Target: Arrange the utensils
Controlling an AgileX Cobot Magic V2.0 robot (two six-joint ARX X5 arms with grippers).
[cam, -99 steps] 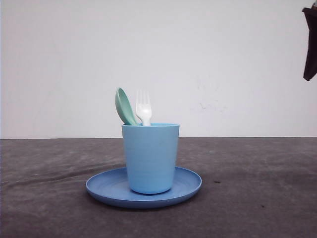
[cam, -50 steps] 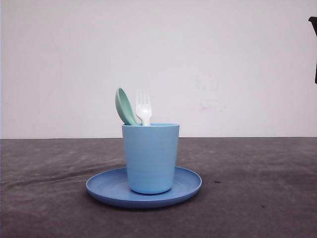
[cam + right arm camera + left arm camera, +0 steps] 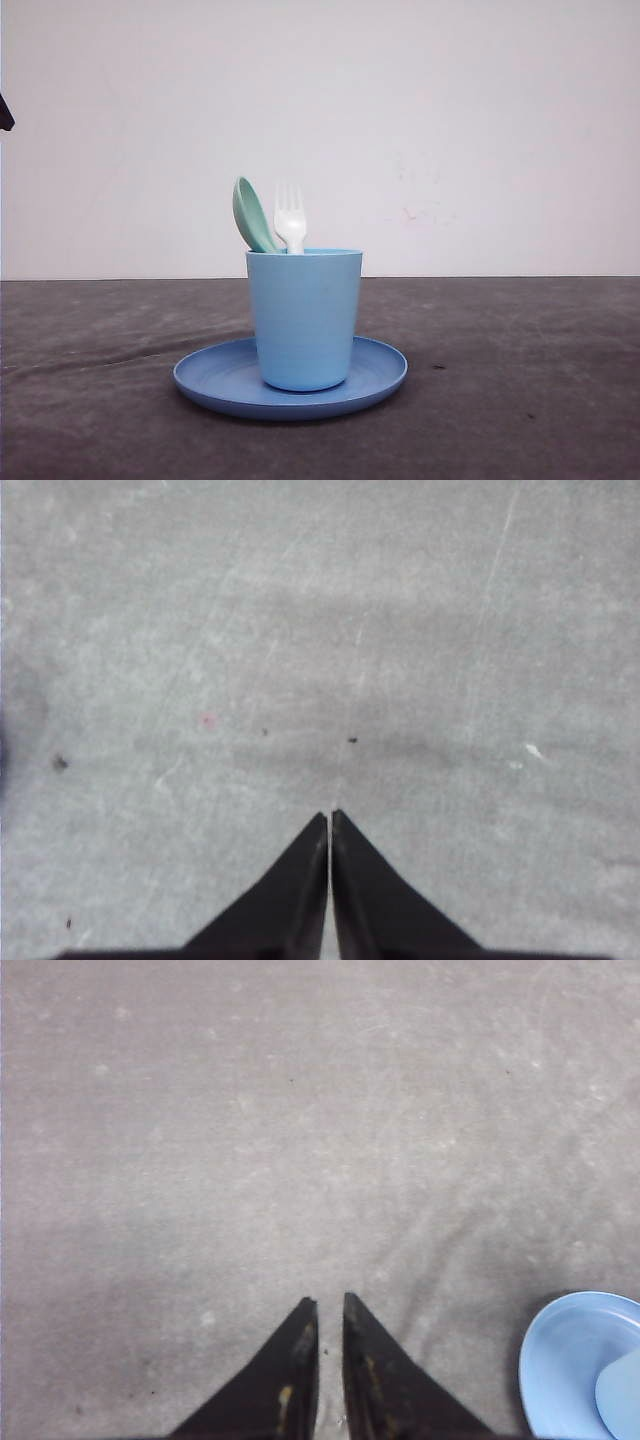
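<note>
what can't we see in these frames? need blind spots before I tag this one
- Front view: handles of the fork and spoon sit hidden inside the cup.
- Front view: the cup's base hides the middle of the plate.
- Left wrist view: the frame edge cuts off most of the plate and cup.
- Front view: a dark shape at the left edge, too cropped to identify.

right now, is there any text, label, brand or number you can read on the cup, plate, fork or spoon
None: no readable text anywhere.
The cup is plain light blue, with no print or logo.
The plate is plain blue, with no markings.
The fork and spoon standing in the cup carry no visible lettering.
The faint reddish marks on the wall are smudges, not letters.
</note>
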